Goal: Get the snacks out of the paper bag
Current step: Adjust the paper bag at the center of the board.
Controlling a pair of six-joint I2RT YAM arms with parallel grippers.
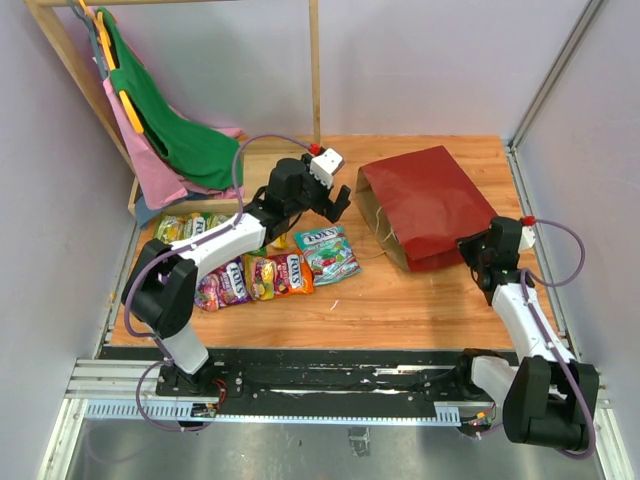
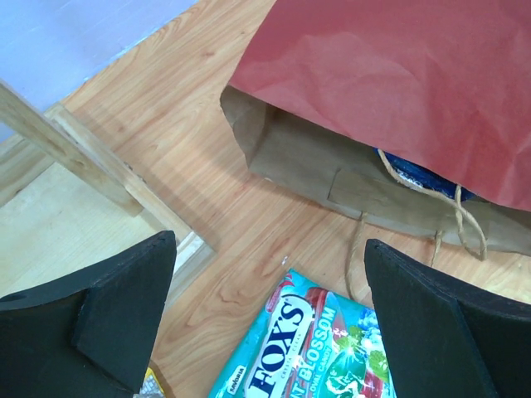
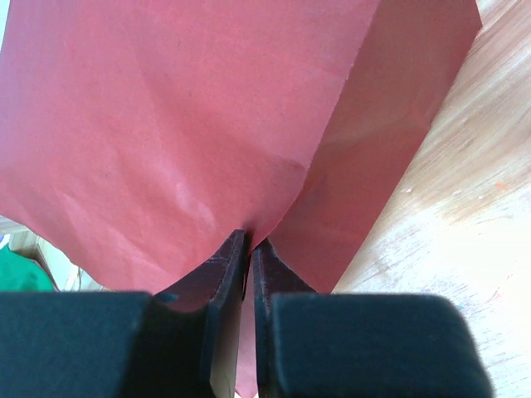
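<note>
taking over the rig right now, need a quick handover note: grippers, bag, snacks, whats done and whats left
Left gripper: open and empty, hovering over the table between the candy packets and the mouth of the paper bag.
Right gripper: shut on a fold of the paper bag at its closed end.
Paper bag: lying on its side, mouth towards the left arm.
Done: a spread of candy packets lies on the table, left of the bag.
Left: a blue bag shows just inside the mouth and needs pulling out. Whether more candy is inside cannot be seen.
</note>
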